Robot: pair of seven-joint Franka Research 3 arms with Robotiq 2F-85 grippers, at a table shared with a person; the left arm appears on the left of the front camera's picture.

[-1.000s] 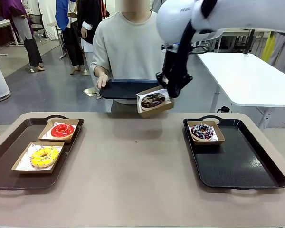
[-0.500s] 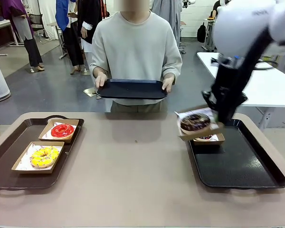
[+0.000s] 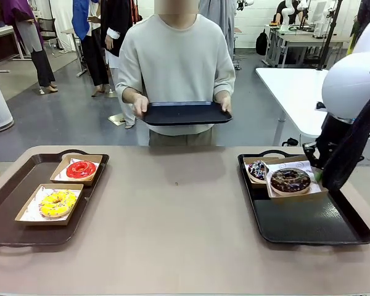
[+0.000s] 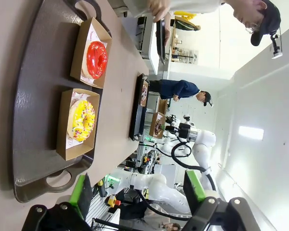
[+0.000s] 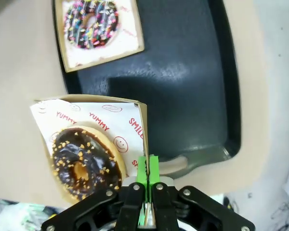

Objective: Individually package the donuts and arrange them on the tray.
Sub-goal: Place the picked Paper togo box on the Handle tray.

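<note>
We judge the task about half done: our right gripper [image 5: 147,185], clenched on the chocolate donut's box [image 3: 294,183], holds it over the black tray [image 3: 308,219] at 3 o'clock of the sprinkled donut [image 3: 258,170], while the red donut [image 3: 81,169] and yellow donut [image 3: 57,203] wait at 9 o'clock, our left gripper [image 4: 137,190] released.

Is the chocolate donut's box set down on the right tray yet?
Cannot tell. The right hand grips the box over the tray.

We see our left gripper [image 4: 137,192] with its green pads [image 4: 80,195] spread apart, holding nothing, above a dark tray [image 4: 36,96] where the red donut [image 4: 96,59] and yellow donut [image 4: 81,120] sit in separate cardboard boxes [image 4: 67,144].
</note>
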